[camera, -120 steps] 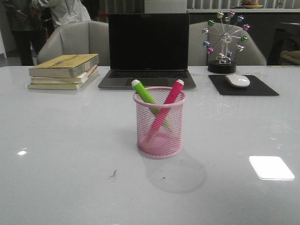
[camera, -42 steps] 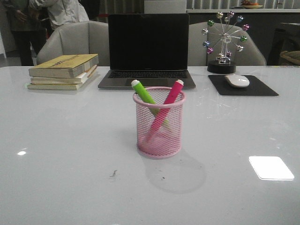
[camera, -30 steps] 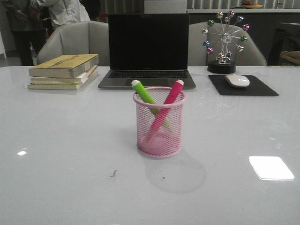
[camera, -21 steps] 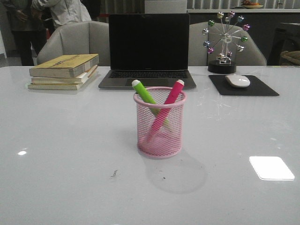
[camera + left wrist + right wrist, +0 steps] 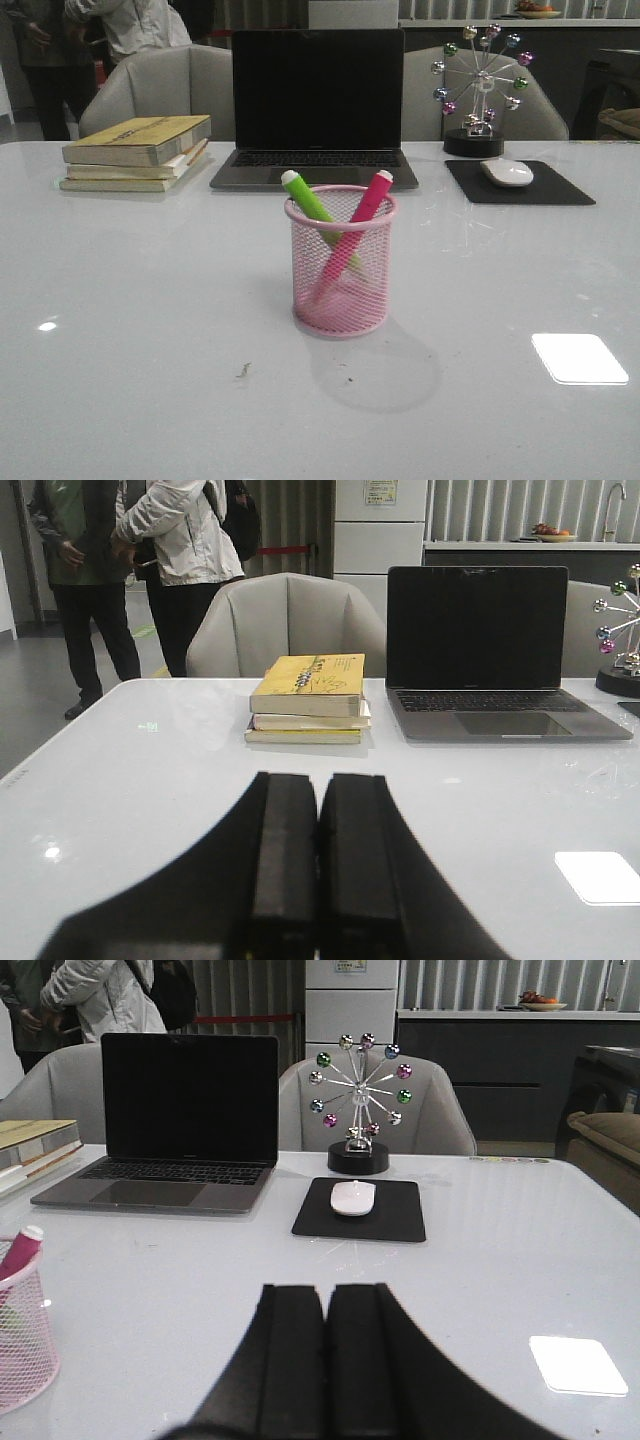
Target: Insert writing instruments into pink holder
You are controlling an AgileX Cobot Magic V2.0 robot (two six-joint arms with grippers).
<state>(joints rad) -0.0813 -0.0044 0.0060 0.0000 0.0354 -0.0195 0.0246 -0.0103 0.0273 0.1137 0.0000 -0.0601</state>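
Note:
The pink wire-mesh holder (image 5: 340,265) stands upright in the middle of the white table. Inside it a lime green marker (image 5: 308,199) leans left and a magenta marker (image 5: 366,203) leans right, crossing, their white tips above the rim. The holder's edge (image 5: 22,1345) and the magenta marker's tip (image 5: 24,1248) also show in the right wrist view. Neither arm shows in the front view. My left gripper (image 5: 318,780) is shut and empty, high over bare table far from the holder. My right gripper (image 5: 326,1288) is shut and empty too, apart from the holder.
A stack of books (image 5: 138,150) lies at the back left, a dark laptop (image 5: 315,105) behind the holder, and a mouse (image 5: 507,172) on a black pad (image 5: 517,184) at the back right beside a ball ornament (image 5: 478,88). Chairs and standing people (image 5: 170,550) are beyond the table.

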